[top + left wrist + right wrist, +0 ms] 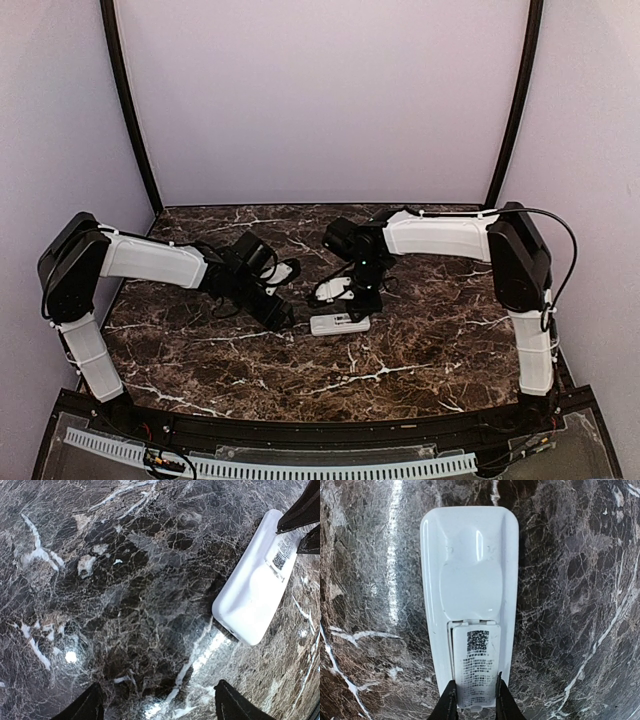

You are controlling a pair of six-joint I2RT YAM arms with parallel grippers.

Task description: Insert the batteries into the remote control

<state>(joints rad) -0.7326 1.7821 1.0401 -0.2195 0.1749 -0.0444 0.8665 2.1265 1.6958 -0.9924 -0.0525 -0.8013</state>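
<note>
Glossy white plastic remote control [470, 605], printed paper label [476, 667], polished dark marble table [125, 605]

Left hand [156, 702] agape; right hand [475, 699] (narrower)

White remote control [469, 595], flat, back up

Dark marble-patterned tabletop [420, 350] with white veins, pale lilac back wall [320, 100] at 12 o'clock, black posts [130, 110] at 11 and 1 o'clock, white slotted strip [300, 468] at 6 o'clock.
</note>
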